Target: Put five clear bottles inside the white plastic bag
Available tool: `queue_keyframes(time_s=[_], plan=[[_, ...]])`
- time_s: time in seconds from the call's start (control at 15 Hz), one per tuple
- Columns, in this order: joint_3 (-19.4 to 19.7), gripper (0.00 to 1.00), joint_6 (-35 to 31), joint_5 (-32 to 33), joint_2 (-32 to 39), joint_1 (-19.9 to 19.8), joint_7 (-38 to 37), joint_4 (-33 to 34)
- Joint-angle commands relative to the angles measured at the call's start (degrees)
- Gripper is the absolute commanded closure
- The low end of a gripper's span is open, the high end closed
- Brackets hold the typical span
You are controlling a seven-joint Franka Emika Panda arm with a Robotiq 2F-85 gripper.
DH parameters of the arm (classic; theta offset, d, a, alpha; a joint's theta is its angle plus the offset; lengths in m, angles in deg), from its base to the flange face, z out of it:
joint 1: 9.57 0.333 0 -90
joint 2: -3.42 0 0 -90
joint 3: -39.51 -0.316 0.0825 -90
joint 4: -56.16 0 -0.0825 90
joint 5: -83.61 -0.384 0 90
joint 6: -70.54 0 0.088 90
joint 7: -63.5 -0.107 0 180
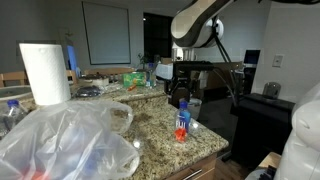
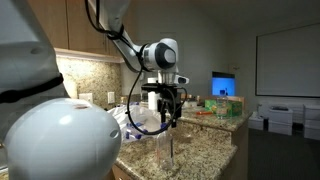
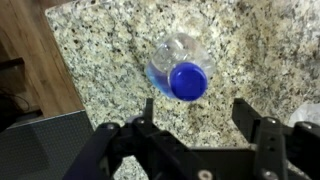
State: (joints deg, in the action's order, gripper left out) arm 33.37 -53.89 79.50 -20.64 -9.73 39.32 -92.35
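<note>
A clear bottle [image 1: 182, 122] with a blue cap and an orange-red label stands upright on the granite counter [image 1: 150, 128]. In the wrist view I look down on its blue cap [image 3: 188, 80]. My gripper [image 1: 183, 92] hangs just above the bottle, open; in the wrist view the gripper [image 3: 196, 102] has only counter between its fingers [image 3: 148, 108]. The white plastic bag [image 1: 60, 140] lies crumpled at the counter's near end, and reddish shapes show faintly through it. Another blue-capped bottle [image 1: 12, 110] stands at the far left edge. In an exterior view the gripper [image 2: 168, 118] is over the faintly visible bottle [image 2: 168, 150].
A tall white paper-towel roll [image 1: 45, 72] stands behind the bag. Clutter and a green item [image 1: 133, 77] sit further back on the counter. The counter's edge drops to wood flooring [image 3: 30, 60] beside the bottle. A black piece of furniture stands behind the arm.
</note>
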Motion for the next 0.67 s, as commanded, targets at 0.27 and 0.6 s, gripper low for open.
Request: queue_keyframes(time_s=[0.27,0.6], plan=[[-0.6,0.34,4.5,-0.7,-1.9,0.0,-1.4,-0.9],[-0.6,0.67,5.5,-1.3,-1.2,0.4,-0.7,-0.4]])
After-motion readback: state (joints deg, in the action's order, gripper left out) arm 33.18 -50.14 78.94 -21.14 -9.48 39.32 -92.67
